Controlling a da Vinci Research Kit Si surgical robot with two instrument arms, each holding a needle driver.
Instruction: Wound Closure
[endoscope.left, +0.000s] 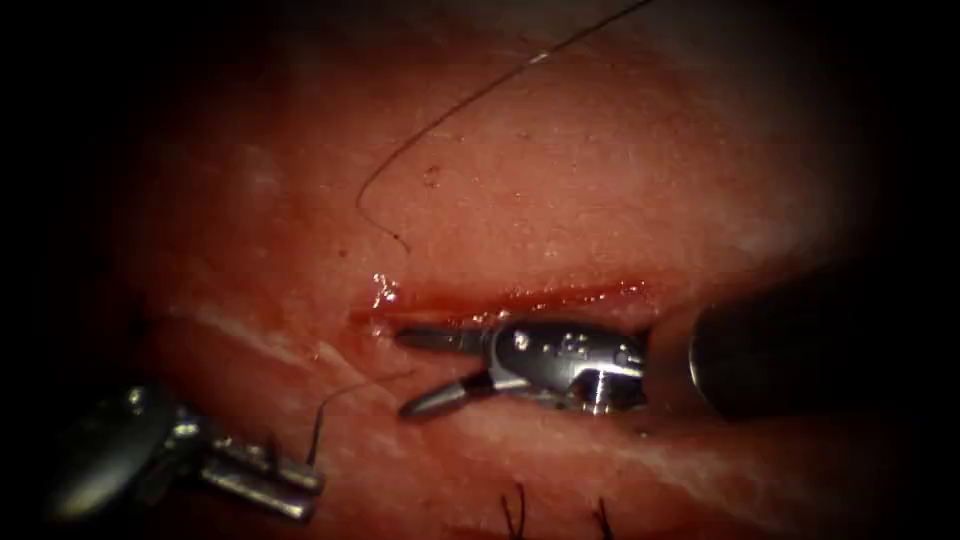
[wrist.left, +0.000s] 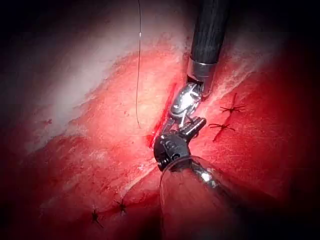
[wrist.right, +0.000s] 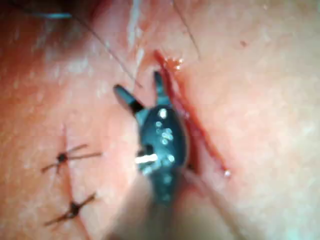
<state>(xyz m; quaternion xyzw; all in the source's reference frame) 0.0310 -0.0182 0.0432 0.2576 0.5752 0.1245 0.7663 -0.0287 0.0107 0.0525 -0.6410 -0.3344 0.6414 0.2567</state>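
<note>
The cut (endoscope.left: 500, 298) runs across the tissue (endoscope.left: 600, 180), wet with red fluid. My right tool (endoscope.left: 402, 372) reaches in from the right and lies just below the cut, jaws open and holding nothing. In the right wrist view the right tool (wrist.right: 140, 87) spreads its jaws beside the cut (wrist.right: 192, 122). My left tool (endoscope.left: 305, 482) sits low on the left, jaws shut on a thin dark thread (endoscope.left: 330, 400) that arcs up toward the right tool's lower jaw. The left tool (wrist.left: 195, 125) lies well apart from the right tool's wrist (wrist.left: 186, 99).
A long loose thread (endoscope.left: 450, 110) crosses the tissue above the cut and ends in a curl near its left end. Finished stitches (endoscope.left: 515, 510) with cut ends sit below the right tool, and more stitches (wrist.right: 62, 157) lie beside the cut.
</note>
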